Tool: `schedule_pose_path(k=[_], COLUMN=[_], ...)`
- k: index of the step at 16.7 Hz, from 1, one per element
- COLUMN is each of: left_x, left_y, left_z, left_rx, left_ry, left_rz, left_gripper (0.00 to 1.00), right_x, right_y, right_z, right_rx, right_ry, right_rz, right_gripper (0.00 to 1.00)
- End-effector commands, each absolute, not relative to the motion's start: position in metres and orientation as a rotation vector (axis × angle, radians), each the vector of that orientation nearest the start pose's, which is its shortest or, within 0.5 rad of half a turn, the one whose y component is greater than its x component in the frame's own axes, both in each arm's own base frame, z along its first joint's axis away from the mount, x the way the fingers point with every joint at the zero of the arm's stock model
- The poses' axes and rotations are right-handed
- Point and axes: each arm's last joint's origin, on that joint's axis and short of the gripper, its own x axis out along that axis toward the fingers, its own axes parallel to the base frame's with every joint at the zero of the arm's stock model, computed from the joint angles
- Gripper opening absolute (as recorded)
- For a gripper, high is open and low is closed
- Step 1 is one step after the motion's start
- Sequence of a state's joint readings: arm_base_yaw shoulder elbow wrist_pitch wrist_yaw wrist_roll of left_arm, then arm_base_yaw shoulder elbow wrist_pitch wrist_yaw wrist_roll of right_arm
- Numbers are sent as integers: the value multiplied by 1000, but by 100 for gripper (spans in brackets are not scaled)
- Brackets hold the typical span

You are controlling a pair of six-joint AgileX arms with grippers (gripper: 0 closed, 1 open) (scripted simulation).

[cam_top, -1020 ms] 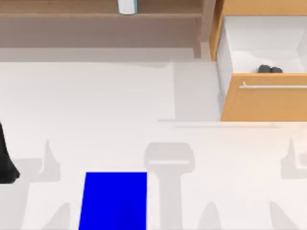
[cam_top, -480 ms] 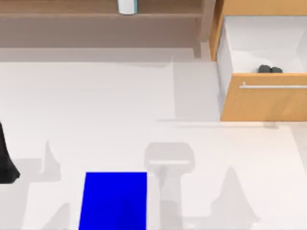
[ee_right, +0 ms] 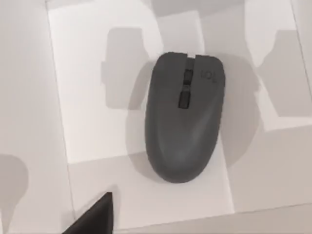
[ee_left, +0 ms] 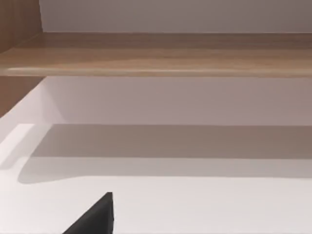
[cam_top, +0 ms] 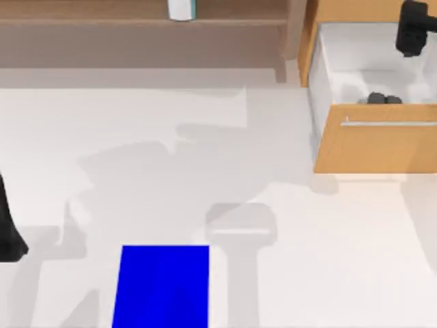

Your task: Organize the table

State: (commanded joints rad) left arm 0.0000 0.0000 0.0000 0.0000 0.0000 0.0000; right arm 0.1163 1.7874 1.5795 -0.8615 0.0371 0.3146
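Top view: the right tool (cam_top: 414, 31) hung above the open drawer (cam_top: 326, 82) of the wooden cabinet (cam_top: 372, 147) at the tabletop's far right; whether its fingers were apart or together could not be told.
Left tool: parked at the left edge (cam_top: 8, 229); its finger state could not be told either.
Step in hand: judged to be the reach into the drawer for the mouse (ee_right: 184, 114).
Mouse: dark grey, smooth and rounded, lying flat on the drawer's white floor, seen from directly above in the right wrist view; in the top view it peeked over the drawer front (cam_top: 384, 99).
Next move: likely a straight descent with fingers spread to straddle the mouse's flanks, clear of the drawer walls.
Tabletop (cam_top: 157, 157): broad, matte white, bare but for shadows.
Mat (cam_top: 164, 283): blue, at the near edge, with nothing on it; a likely place to set the mouse.
Shelf (cam_top: 102, 17): along the back.
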Motion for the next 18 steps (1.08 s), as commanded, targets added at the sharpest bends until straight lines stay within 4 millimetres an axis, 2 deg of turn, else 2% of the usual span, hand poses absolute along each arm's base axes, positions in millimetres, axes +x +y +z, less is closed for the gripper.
schedule_pose_path(k=[2, 4, 7, 9, 11, 18], left_x=[106, 106, 106, 106, 106, 106], left_y=[-1, -1, -1, -1, -1, -1], left_z=[160, 160, 160, 160, 160, 160], left_rx=[0, 0, 0, 0, 0, 0], left_ry=[0, 0, 0, 0, 0, 0], left_rz=[0, 0, 0, 0, 0, 0], left_gripper=[100, 100, 100, 100, 100, 100], right_x=[415, 442, 467, 476, 481, 482], right_y=[57, 66, 74, 75, 76, 74], right_z=[253, 224, 184, 168, 162, 160], right_rx=[195, 193, 195, 203, 212, 215], right_ry=[1179, 1279, 1402, 1443, 1454, 1455], right_rz=[-117, -147, -194, -218, -229, -233], right_gripper=[100, 100, 100, 100, 100, 100])
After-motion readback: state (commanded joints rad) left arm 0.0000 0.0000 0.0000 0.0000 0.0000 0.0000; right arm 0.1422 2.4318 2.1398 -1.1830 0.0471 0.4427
